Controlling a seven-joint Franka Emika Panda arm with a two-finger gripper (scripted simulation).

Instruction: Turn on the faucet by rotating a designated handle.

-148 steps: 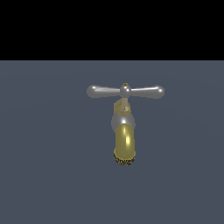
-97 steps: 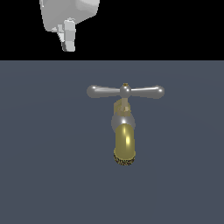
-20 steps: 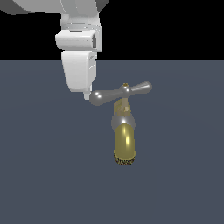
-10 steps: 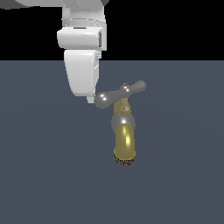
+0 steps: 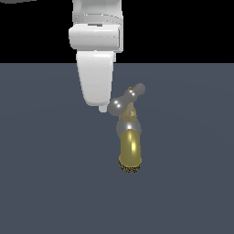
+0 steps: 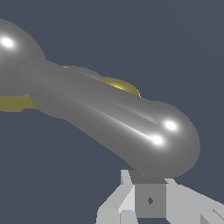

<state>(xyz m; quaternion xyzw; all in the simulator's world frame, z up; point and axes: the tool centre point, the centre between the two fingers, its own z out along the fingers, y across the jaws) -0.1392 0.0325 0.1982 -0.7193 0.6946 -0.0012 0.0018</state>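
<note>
Looking at the exterior view, the faucet (image 5: 130, 153) sits about mid-scene on a flat dark blue-grey floor (image 5: 45, 183), with its shiny brass spout curving down toward the camera and ending in a dark mesh tip. On top, the silver handle (image 5: 128, 97) is angled so 1 bulb points near the camera, toward the exterior view's left, while the other points away, toward the exterior view's right. A tiny brass tip pokes up at the hub.

The white gripper (image 5: 104, 109) hangs down from above, on the exterior view's left of the faucet, with its tip right up against the nearer bulb of the handle. In the wrist view that bulb (image 6: 168, 142) is at the lower right, and the grey fingertip (image 6: 149, 199) sits just under it, touching or so close I can't separate them. Only 1 finger really shows, so whether the jaws are spread or closed I can't tell. Nothing looks grasped.
</note>
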